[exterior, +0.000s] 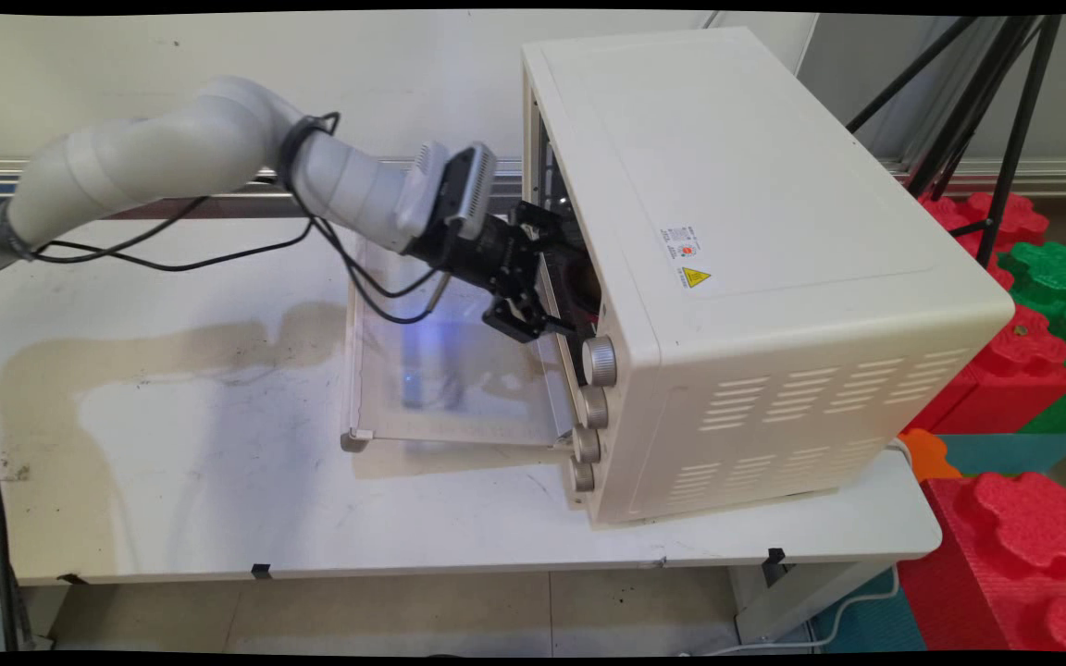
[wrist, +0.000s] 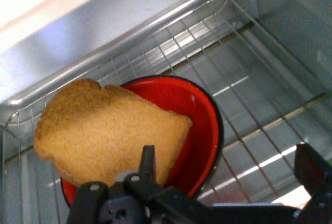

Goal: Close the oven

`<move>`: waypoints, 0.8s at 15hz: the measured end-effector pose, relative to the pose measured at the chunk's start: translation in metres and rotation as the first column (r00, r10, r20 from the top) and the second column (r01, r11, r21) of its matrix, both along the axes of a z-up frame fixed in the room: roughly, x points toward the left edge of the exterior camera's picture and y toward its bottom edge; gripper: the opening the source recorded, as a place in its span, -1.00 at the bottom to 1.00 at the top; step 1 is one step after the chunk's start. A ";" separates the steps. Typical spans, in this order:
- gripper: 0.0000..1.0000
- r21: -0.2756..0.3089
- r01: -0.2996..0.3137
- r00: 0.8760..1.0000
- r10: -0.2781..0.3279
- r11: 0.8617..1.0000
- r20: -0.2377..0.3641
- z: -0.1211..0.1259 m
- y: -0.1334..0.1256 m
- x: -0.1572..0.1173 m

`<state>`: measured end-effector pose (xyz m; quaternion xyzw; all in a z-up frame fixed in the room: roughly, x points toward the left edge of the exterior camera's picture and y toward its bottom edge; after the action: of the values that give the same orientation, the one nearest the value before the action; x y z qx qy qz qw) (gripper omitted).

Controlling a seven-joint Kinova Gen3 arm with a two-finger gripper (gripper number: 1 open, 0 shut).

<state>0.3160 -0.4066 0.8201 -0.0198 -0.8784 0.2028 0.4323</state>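
My gripper [exterior: 563, 294] reaches into the open front of a cream toaster oven [exterior: 727, 231] on the white table [exterior: 172, 444]. The hand view shows a red bowl [wrist: 199, 115] resting on the oven's wire rack [wrist: 249, 73], with a slice of brown bread [wrist: 109, 130] lying in it. There my gripper [wrist: 228, 175] is open and straddles the bowl's near right rim. One finger [wrist: 148, 159] is over the bread's edge and the other [wrist: 311, 167] is outside the bowl, above the rack. The fingers do not close on anything.
The oven's glass door [exterior: 450, 379] lies folded down flat towards the left, under the wrist. Several knobs [exterior: 598, 361] line the oven's front near corner. Red and green foam blocks [exterior: 1014, 361] and black tripod legs [exterior: 1005, 120] stand to the right of the table.
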 end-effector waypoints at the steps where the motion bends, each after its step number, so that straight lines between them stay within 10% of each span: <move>1: 1.00 0.009 -0.009 1.000 0.009 1.000 -0.011 0.004 0.005 0.005; 12: 1.00 0.114 -0.089 0.993 0.098 0.990 -0.073 0.042 0.074 0.078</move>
<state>0.3936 -0.3326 0.8618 0.0534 -0.8706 0.1748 0.4568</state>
